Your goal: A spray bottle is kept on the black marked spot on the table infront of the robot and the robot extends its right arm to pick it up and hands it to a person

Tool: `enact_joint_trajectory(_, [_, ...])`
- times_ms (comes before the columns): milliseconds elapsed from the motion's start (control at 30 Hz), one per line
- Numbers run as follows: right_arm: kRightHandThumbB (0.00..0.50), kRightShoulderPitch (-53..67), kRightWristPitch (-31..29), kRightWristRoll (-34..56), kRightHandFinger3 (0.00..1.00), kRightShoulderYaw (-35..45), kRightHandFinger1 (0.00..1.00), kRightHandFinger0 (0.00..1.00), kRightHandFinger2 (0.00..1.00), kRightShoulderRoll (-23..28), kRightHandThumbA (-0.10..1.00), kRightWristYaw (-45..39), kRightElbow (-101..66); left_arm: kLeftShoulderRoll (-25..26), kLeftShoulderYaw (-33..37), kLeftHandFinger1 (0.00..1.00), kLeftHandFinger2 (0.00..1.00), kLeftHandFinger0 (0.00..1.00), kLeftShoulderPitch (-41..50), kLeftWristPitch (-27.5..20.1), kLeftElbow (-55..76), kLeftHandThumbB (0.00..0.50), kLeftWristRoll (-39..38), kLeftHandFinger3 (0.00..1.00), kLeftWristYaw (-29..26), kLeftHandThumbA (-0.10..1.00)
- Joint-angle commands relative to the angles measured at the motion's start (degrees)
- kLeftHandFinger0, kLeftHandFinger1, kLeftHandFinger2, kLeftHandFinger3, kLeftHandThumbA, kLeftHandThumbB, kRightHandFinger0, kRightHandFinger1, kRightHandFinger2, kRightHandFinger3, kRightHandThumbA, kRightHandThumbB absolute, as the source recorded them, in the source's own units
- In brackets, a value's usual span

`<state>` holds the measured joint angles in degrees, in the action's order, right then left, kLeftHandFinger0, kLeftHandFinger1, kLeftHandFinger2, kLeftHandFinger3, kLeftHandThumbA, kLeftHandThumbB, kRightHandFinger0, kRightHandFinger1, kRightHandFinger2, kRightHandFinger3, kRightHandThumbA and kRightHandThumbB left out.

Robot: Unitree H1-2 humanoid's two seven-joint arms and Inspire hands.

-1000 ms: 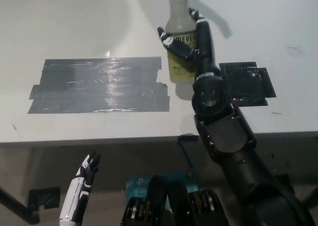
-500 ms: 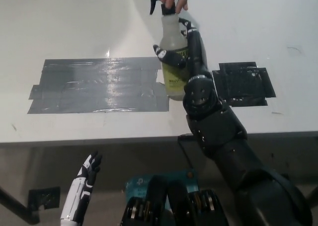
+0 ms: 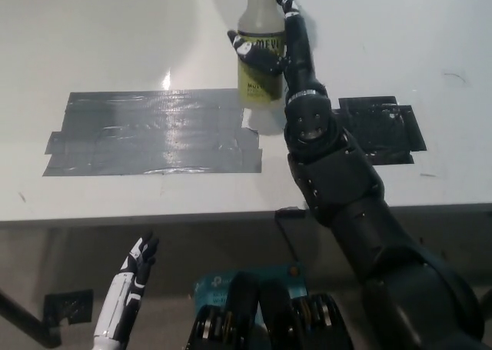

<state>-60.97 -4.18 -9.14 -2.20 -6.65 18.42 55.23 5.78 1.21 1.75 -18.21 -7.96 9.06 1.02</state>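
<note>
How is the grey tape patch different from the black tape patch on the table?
The grey tape patch is much wider than the black tape patch. The grey one is shiny and reflects light; the black one looks darker and duller. The grey one lies left of the right hand, which holds the spray bottle; the black one lies right of it. Both lie flat on the white table.

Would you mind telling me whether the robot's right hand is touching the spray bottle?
Touching. In the head view the black right hand wraps the spray bottle, its fingers lying across the label.
</note>
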Motion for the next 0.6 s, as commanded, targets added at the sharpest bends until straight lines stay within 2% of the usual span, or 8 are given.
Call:
enact_joint_trajectory(0, [0.498, -1.38, -2.30, 2.89, 1.00, -0.17, 1.00, 1.00, 1.00, 1.24, 0.79, -7.36, -3.50, 0.70, 0.44, 1.00, 1.00, 1.00, -0.69, -0.39, 1.97, 0.327, 0.85, 1.00, -0.03, 1.00])
enact_joint_trajectory(33, [0.500, -0.72, -0.92, 1.80, 1.00, -1.07, 1.00, 1.00, 1.00, 1.66, 0.90, -7.58, -5.45, 0.66, 0.50, 1.00, 1.00, 1.00, -0.74, -0.23, 1.99, 0.330, 0.85, 1.00, -0.04, 1.00])
enact_joint_trajectory(67, [0.500, -0.01, 0.04, 0.84, 1.00, -1.83, 1.00, 1.00, 1.00, 2.09, 0.92, -7.71, -7.64, 0.63, 0.56, 1.00, 1.00, 1.00, -0.72, 0.29, 2.17, 0.347, 0.86, 1.00, 0.02, 1.00])
enact_joint_trajectory(267, [0.500, 2.85, 2.05, 0.37, 1.00, -2.22, 1.00, 1.00, 1.00, 3.20, 0.94, -7.73, -16.24, 0.55, 0.69, 1.00, 1.00, 1.00, -0.76, 0.27, 2.19, 0.369, 0.32, 1.00, 0.15, 1.00])
enact_joint_trajectory(300, [0.500, 3.67, 3.07, 0.61, 1.00, -2.09, 1.00, 1.00, 1.00, 3.68, 1.00, -8.22, -18.80, 0.58, 0.71, 1.00, 1.00, 1.00, -0.65, 0.57, 2.42, 0.377, 0.40, 1.00, 0.15, 1.00])
enact_joint_trajectory(333, [0.500, 4.04, 3.57, 0.69, 1.00, -2.04, 1.00, 1.00, 1.00, 3.91, 1.00, -8.41, -20.00, 0.60, 0.72, 1.00, 1.00, 1.00, -0.61, 0.68, 2.52, 0.377, 0.46, 1.00, 0.13, 1.00])
enact_joint_trajectory(500, [0.500, 9.04, 7.61, 2.02, 1.00, -0.78, 1.00, 1.00, 1.00, 6.45, 0.98, -10.44, -36.98, 0.71, 0.80, 1.00, 1.00, 1.00, -0.86, 0.77, 2.50, 0.408, 0.52, 1.00, 0.12, 1.00])
enact_joint_trajectory(567, [0.500, 13.69, 11.12, 1.66, 1.00, -1.26, 1.00, 1.00, 1.00, 8.97, 1.00, -12.92, -51.29, 0.77, 0.71, 1.00, 1.00, 1.00, -0.95, 0.71, 2.59, 0.410, 0.16, 1.00, 0.23, 1.00])
